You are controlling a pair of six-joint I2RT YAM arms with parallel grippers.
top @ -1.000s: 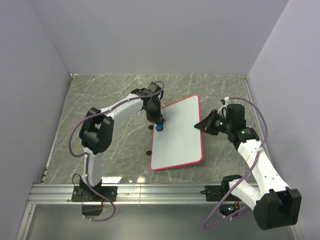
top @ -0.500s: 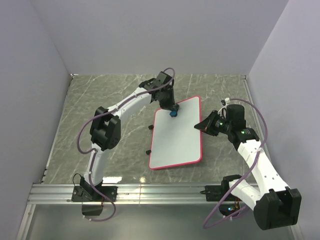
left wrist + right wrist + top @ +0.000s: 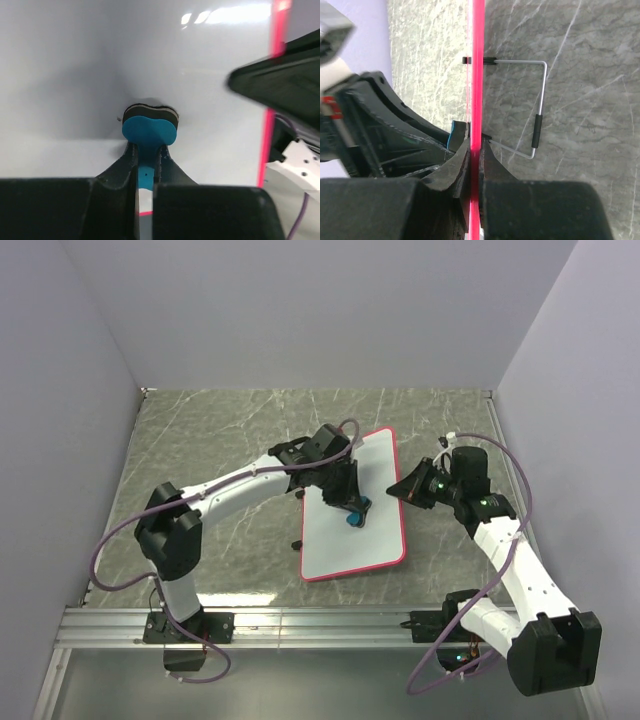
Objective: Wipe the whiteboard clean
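Observation:
The whiteboard is a white board with a red-pink rim, lying tilted at mid-table, and its face shows no marks. My left gripper is shut on a small blue eraser, which presses on the middle of the board. In the left wrist view the eraser sticks out past my left gripper against the white whiteboard. My right gripper is shut on the board's right rim. The right wrist view has that red whiteboard rim clamped edge-on in my right gripper.
A thin wire stand is behind the board, and its black-tipped feet poke out at the board's left side. Grey walls close the marble table on three sides. An aluminium rail runs along the near edge.
My left gripper has carried the eraser from the board's left edge up to its top edge, then down and right to the middle. The right gripper stayed clamped on the rim.

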